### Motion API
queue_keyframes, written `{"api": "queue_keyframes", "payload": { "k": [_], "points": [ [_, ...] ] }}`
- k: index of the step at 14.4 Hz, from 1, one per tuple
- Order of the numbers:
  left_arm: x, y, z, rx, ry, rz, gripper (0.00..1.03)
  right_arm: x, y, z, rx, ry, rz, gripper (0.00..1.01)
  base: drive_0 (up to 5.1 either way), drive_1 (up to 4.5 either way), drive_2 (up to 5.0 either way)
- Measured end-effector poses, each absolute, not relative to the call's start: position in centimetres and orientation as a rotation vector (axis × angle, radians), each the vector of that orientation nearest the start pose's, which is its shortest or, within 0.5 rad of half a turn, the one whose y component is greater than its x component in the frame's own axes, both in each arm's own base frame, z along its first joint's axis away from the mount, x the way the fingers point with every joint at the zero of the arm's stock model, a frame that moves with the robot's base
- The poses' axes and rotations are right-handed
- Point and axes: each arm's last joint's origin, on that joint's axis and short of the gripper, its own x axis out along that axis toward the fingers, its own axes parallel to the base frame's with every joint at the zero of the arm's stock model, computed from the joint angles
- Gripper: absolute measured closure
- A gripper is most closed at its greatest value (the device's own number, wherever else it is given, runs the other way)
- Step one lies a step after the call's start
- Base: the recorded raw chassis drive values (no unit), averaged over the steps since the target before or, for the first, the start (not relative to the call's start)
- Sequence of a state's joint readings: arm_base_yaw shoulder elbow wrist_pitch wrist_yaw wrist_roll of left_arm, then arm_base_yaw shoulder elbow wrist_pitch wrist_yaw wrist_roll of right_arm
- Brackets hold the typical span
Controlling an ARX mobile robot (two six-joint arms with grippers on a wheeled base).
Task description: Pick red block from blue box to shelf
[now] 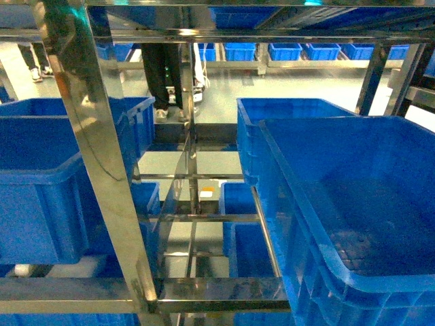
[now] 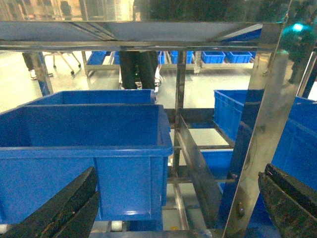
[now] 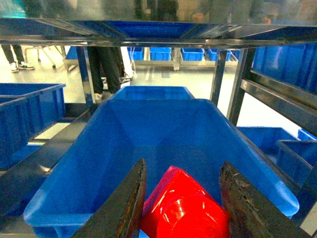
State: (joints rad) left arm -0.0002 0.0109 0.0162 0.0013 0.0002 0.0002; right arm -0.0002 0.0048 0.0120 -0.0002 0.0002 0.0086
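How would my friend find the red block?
Look at the steel shelf full of blue crates. In the right wrist view, the right gripper grips the red block over one crate. It's the only red, shiny thing there.

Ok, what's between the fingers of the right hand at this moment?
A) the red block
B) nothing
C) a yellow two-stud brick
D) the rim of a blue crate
A: in the right wrist view the glossy red block sits between the two dark fingers of the right hand, above an open blue crate.
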Motion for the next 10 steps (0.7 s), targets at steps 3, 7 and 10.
{"api": "queue_keyframes", "payload": {
  "k": [3, 7, 10],
  "points": [
    [9.74, 0.0, 16.78, 0.0, -0.001, 0.0, 0.05, 9.73, 0.0, 16.67, 0.009, -0.003, 0.0, 0.63, 0.0, 0.0, 0.0],
    [9.74, 0.0, 16.78, 0.0, -0.001, 0.0, 0.05, 9.73, 0.0, 16.68, 0.009, -0.003, 0.0, 0.63, 0.0, 0.0, 0.0],
    [9.74, 0.0, 16.78, 0.0, -0.001, 0.0, 0.05, 9.73, 0.0, 16.67, 0.009, -0.003, 0.0, 0.63, 0.0, 0.0, 0.0]
  ]
}}
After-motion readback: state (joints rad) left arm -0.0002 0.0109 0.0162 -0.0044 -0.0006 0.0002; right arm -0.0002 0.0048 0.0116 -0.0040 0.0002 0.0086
